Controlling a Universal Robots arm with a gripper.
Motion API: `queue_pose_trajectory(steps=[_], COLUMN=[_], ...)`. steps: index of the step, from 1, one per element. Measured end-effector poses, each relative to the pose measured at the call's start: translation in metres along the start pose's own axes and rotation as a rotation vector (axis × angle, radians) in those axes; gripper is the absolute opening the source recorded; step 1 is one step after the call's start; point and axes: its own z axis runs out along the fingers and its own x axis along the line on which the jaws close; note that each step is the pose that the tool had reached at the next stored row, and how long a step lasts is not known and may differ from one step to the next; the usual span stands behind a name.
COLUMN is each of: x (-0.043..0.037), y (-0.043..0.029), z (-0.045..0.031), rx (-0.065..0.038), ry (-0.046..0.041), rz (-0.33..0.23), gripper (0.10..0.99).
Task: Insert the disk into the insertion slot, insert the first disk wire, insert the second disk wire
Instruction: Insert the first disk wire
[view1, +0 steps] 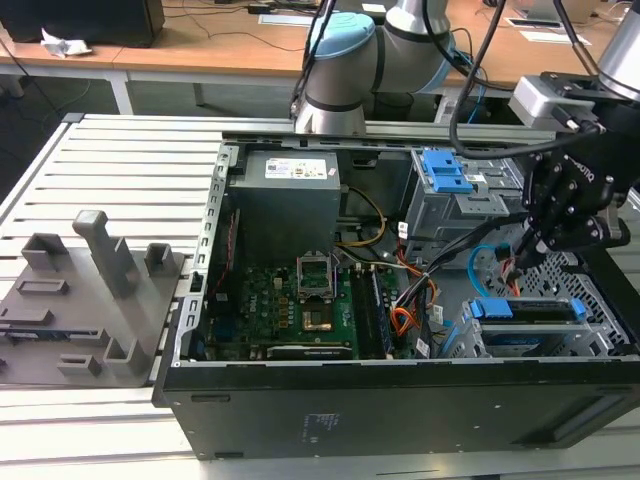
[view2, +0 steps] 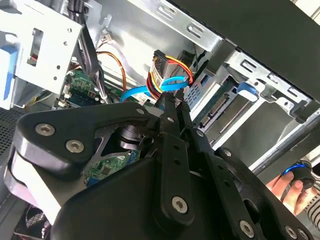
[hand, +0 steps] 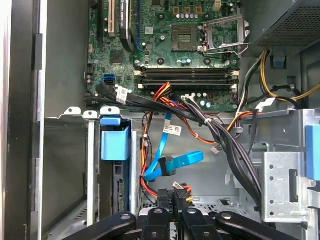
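Claw (view2: 173, 102) tilted downward; pinching first disk wire (view2: 172, 67).

slatted metal table (view1: 110, 160) carries the open computer case (view1: 400, 405) and a grey fixture (view1: 90, 300).

We see the black jointed metal hand (view2: 174, 104) inside the open black-walled computer case (view2: 260, 30), its two fingers (view2: 168, 125) drawn together at the tips on the thin bundle of orange, red, yellow and black wires (view2: 172, 67). The flat light blue looping cable (view2: 172, 84) crosses that bundle just beyond the fingertips. Close by, along the case's black wall, the grey hard drive in its bright blue plastic carrier (view2: 225, 102) sits in the low grey sheet-metal bay (view2: 255, 67). A green circuit board (view2: 75, 90) lies behind the hand. A person's hand (view2: 292, 187) shows outside the case.
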Motion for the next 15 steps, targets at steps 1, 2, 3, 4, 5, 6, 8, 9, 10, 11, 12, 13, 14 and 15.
queue_pose_trajectory(steps=[1, 2, 3, 4, 5, 6, 8, 9, 10, 11, 12, 13, 14, 15], x=[0.0018, 0.0041, 0.0072, 0.0109, 0.0139, 0.0174, 0.0235, 0.0249, 0.0262, 0.0274, 0.0285, 0.0307, 0.0324, 0.0342], y=[-0.0001, -0.0001, -0.0001, -0.0002, -0.0003, -0.0003, -0.0005, -0.0005, -0.0005, -0.0005, -0.0006, -0.0006, -0.0007, -0.0007], z=[0.0001, 0.0002, 0.0003, 0.0004, 0.0006, 0.0006, 0.0009, 0.001, 0.001, 0.0011, 0.0011, 0.0012, 0.0012, 0.0014], rx=[0.0, 0.0, 0.0, 0.0, 0.0, 0.0, 0.0, 0.0, 0.0, 0.0, 0.0, 0.0, 0.0, 0.0], ry=[0.0, 0.0, 0.0001, 0.0001, 0.0, 0.0001, 0.0001, 0.0001, 0.0, 0.0, 0.0001, 0.0, 0.0001, 0.0], rz=[0.0, 0.0, 0.0, 0.0, 0.0, 0.0, 0.0, 0.0, 0.0, 0.0, 0.0, 0.0, 0.0, 0.0], gripper=[0.165, 0.165, 0.165, 0.165, 0.165, 0.165, 0.165, 0.165, 0.165, 0.165, 0.165, 0.165, 0.165, 0.165])
